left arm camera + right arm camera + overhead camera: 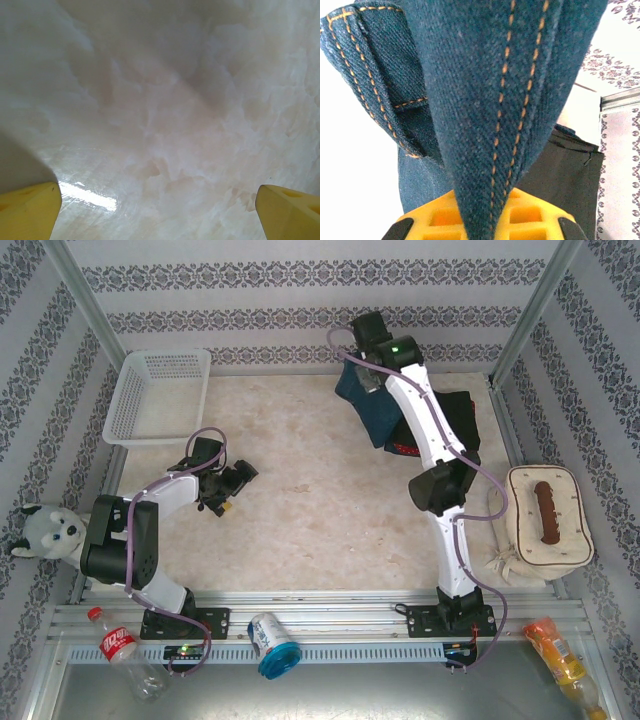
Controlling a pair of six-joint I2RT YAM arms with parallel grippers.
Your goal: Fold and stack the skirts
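My right gripper (366,362) is at the far middle of the table, raised and shut on a dark blue denim skirt (365,410) that hangs down from it. In the right wrist view a fold of that denim skirt (495,100), with orange stitching, is pinched between the yellow fingers (540,217). Behind the right arm a black skirt (462,418) lies on the table, with a bit of red skirt (404,450) beside it. The black skirt (565,172) also shows under the denim. My left gripper (236,482) hovers low over the bare tabletop (165,115), left of centre, open and holding nothing.
A white mesh basket (158,392) stands at the back left corner. A plush toy (45,532) sits off the left edge and a cream padded bag (545,515) off the right edge. A bottle (125,650), a can (272,642) and an orange packet (562,652) lie along the near rail.
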